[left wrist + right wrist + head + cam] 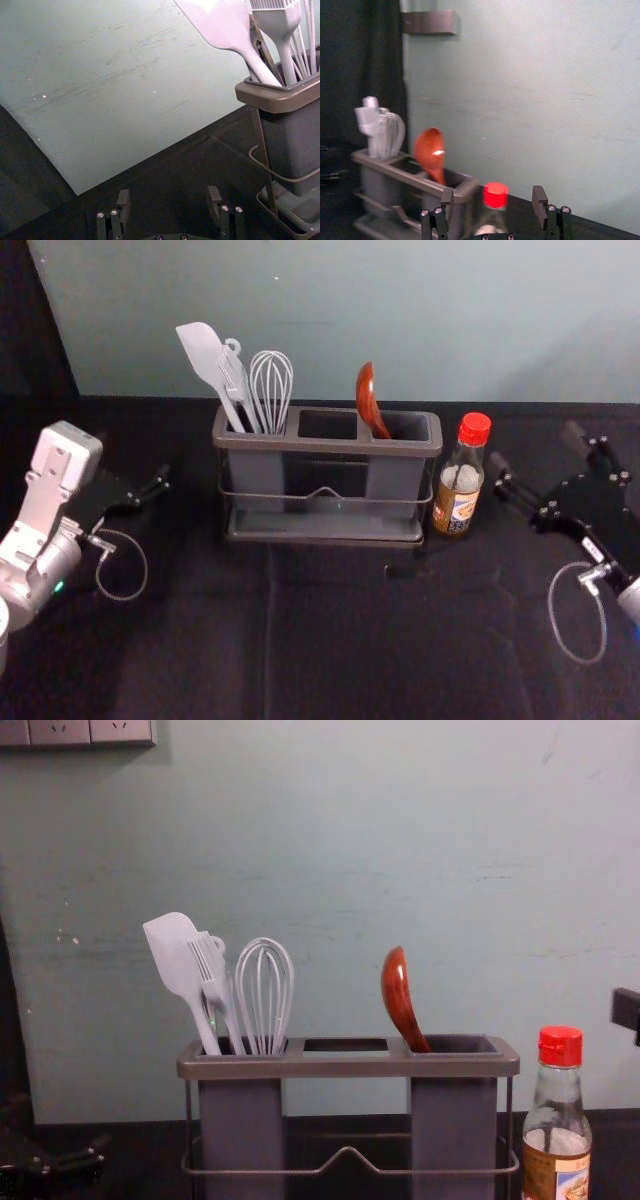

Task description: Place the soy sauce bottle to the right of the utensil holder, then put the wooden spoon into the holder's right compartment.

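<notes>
**Bottle [459, 502] stands just right of the holder [328, 443], spoon [367, 395] is in its right compartment**

On the near side we see the black cloth [330, 640], which covers the table. Over it, at our left, the left gripper [134, 462] is parked, well apart from the holder; in its wrist view the two fingers stand wide from each other, with nothing between them.

The right gripper [537, 448] is at the right side, to the right of the bottle and near to it, but not touching it. Its fingers are spread and they grip nothing. In the right wrist view we find the red cap [495, 195] between the two fingers, but farther away than they are. In the chest view a dark finger [626, 1010] enters from the right edge, higher than the cap.

The bottle is upright on the cloth, its label [456, 508] toward us. It is so close to the holder that we cannot tell whether they touch.

In the holder, the spoon leans to the left with its bowl up, to the left of the bottle and well apart from the right gripper. The left compartment keeps a white spatula [203, 352], a whisk [271, 390] and one more white tool [236, 382]. Farthest, behind all this, we see the pale wall [340, 300].
</notes>
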Tool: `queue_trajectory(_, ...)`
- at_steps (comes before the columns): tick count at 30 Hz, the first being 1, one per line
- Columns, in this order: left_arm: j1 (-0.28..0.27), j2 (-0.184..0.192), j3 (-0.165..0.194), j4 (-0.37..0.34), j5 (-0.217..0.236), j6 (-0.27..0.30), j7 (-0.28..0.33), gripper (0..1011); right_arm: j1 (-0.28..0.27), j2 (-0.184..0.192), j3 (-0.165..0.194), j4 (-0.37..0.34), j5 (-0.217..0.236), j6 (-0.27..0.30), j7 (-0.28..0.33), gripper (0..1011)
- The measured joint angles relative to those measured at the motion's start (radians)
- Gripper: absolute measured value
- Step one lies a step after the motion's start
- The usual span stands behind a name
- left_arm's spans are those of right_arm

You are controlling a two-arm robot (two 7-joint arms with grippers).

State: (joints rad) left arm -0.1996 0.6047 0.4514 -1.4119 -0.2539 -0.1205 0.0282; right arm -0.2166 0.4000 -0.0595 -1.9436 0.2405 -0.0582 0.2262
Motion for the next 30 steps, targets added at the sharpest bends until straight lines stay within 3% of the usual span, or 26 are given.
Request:
queue_trajectory(12, 0.000, 0.000, 0.000, 0.000, 0.000, 0.000, 0.000, 1005, 0.135, -0.074, 0.016, 0.179, -0.090, -0.029, -0.077, 1002)
queue_trajectory(20, 0.000, 0.000, 0.000, 0.000, 0.000, 0.000, 0.000, 1005, 0.292, -0.110, -0.021, 0.348, -0.205, -0.033, -0.113, 1002)
queue_trajectory(27, 0.000, 0.000, 0.000, 0.000, 0.000, 0.000, 0.000, 1005, 0.380, -0.130, -0.037, 0.458, -0.255, -0.004, -0.113, 1002)
queue_trajectory(30, 0.000, 0.000, 0.000, 0.000, 0.000, 0.000, 0.000, 1005, 0.394, -0.137, -0.038, 0.487, -0.265, 0.004, -0.110, 1002)
